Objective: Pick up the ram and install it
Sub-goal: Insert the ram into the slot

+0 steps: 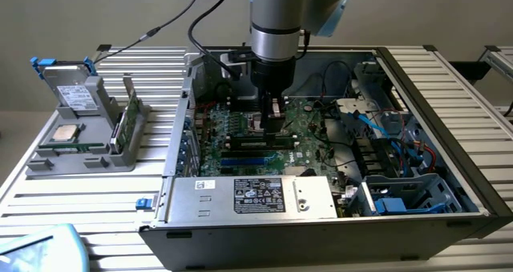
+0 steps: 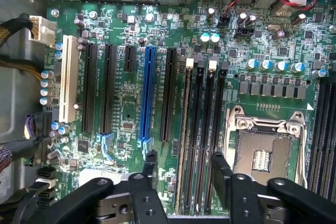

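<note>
Released fingers [image 2: 150, 165] are straddling the ram [image 2: 185, 129], which is standing edge-on in a motherboard [image 2: 126, 108] slot, long axis running between them, one finger facing each flat side.

Ram [image 2: 185, 129] seated on edge in a long motherboard slot, seen from above as a thin pale strip, parallel to black slots just beside it. Second green ram stick [image 1: 128, 120] upright on edge in grey holder outside case, at exterior view's left.
</note>
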Robot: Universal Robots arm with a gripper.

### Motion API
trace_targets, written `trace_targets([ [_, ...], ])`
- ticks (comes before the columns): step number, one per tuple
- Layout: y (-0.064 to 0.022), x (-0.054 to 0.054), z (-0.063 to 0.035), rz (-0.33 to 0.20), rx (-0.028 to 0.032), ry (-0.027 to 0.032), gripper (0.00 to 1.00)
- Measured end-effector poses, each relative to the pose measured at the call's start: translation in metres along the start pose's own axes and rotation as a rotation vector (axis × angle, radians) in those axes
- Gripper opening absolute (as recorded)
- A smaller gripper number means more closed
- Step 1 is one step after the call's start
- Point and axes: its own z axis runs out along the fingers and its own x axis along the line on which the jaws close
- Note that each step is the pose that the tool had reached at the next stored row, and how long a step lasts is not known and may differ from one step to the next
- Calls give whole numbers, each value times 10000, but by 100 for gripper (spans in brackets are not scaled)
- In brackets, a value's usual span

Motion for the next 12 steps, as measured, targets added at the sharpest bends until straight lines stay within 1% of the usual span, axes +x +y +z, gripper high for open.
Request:
trace_targets([
  [1, 0, 0, 0, 0, 0, -1, 49],
  [5, 0, 0, -1, 0, -1, 1, 24],
  [6, 0, 0, -1, 0, -1, 1, 24],
  [8, 0, 0, -1, 0, -1, 1, 13],
  [10, 0, 0, -1, 0, -1, 1, 13],
  [11, 0, 0, -1, 0, -1, 1, 10],
  [12, 0, 0, -1, 0, -1, 1, 10],
])
